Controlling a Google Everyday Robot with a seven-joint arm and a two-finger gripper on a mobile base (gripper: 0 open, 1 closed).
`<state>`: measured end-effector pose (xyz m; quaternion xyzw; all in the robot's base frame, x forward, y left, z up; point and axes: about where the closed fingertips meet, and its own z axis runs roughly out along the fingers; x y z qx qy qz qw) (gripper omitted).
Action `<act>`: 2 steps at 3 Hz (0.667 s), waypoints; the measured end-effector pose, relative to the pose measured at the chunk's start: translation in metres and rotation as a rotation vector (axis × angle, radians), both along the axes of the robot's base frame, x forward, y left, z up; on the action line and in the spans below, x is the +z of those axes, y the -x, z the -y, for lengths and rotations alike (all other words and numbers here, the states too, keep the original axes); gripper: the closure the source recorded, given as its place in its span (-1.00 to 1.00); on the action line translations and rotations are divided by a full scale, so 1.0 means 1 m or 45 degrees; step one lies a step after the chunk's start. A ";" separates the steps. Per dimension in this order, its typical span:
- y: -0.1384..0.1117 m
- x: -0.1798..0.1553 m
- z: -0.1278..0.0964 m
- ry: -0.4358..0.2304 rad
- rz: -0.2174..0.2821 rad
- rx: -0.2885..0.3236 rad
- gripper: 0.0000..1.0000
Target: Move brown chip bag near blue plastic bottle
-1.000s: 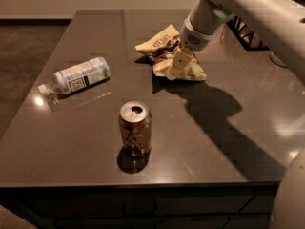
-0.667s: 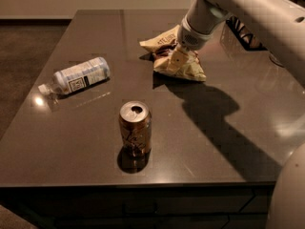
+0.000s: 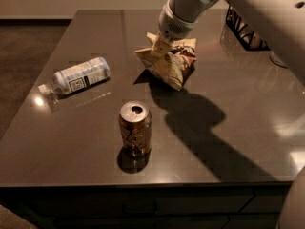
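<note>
Gripper clamped on top of brown chip bag, 3 o'clock of toppled blue plastic bottle; can at bag's 7 o'clock.

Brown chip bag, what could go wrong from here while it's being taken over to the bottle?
The end effector pinches the brown chip bag by its crumpled upper edge, so the foil may slip free. The blue plastic bottle lies on its side; a nudge from the bag could roll it away. The upright open can stands close to the path and might get tipped.
</note>
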<state>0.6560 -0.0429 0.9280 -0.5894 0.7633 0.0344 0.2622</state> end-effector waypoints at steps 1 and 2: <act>0.015 0.019 -0.042 -0.001 0.040 0.143 1.00; 0.024 0.024 -0.080 0.015 0.053 0.266 1.00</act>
